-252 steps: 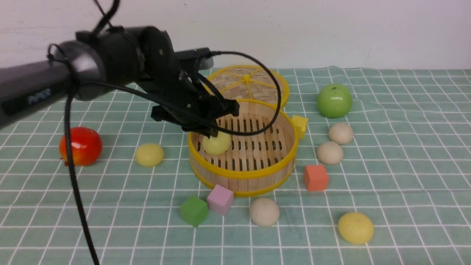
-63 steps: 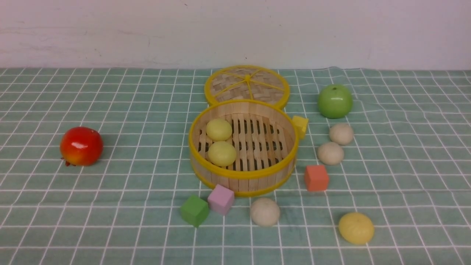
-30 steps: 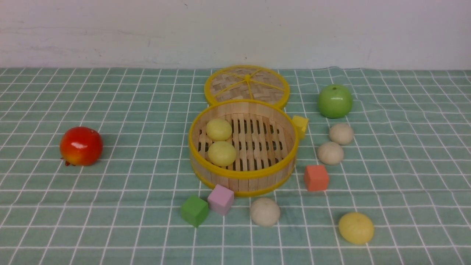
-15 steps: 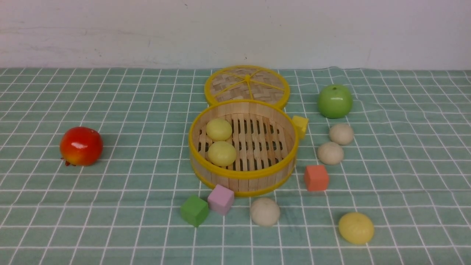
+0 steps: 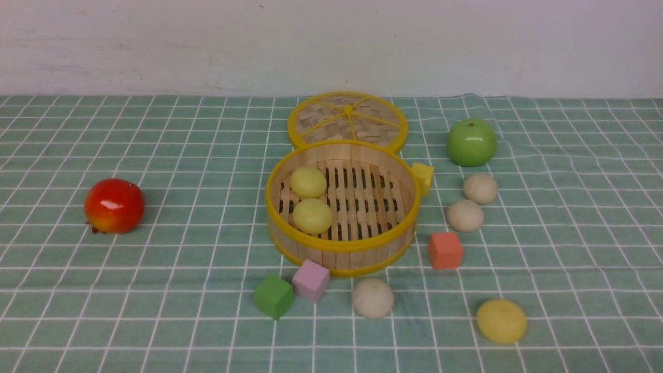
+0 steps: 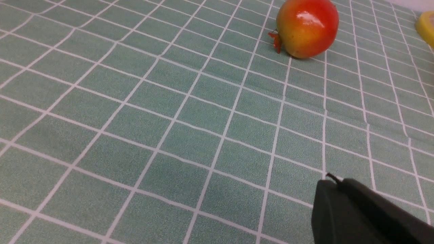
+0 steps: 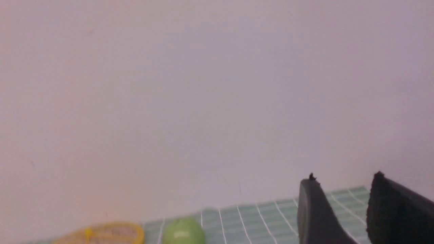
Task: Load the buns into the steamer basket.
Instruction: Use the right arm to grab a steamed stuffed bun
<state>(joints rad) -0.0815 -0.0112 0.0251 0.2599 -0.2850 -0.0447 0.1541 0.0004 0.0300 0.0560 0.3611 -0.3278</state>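
buns are split up right now: two pale yellow ones, the back bun [image 5: 308,182] and the front bun [image 5: 312,216], sit side by side on the slatted floor of the steamer basket [image 5: 342,244], over on its left side. the other four are out on the checked cloth [image 5: 155,300]. two beige buns, the farther one [image 5: 480,188] and the nearer one [image 5: 465,216], are right of the basket, a third beige bun [image 5: 373,298] is in front of it, and the last yellow bun [image 5: 501,321] is off to the front right.

woven lid [image 5: 348,122] is right behind the basket. around it there's a yellow block [image 5: 422,177], orange-red cube [image 5: 445,250], pink cube [image 5: 311,281] and green cube [image 5: 274,297], plus a green fruit [image 5: 472,142] back right and a shiny red fruit [image 5: 114,206] on the left.

left gripper [image 6: 334,178] is clenched with nothing in it, right gripper [image 7: 346,174] has its fingers apart and nothing between them. no writing i can read anywhere.
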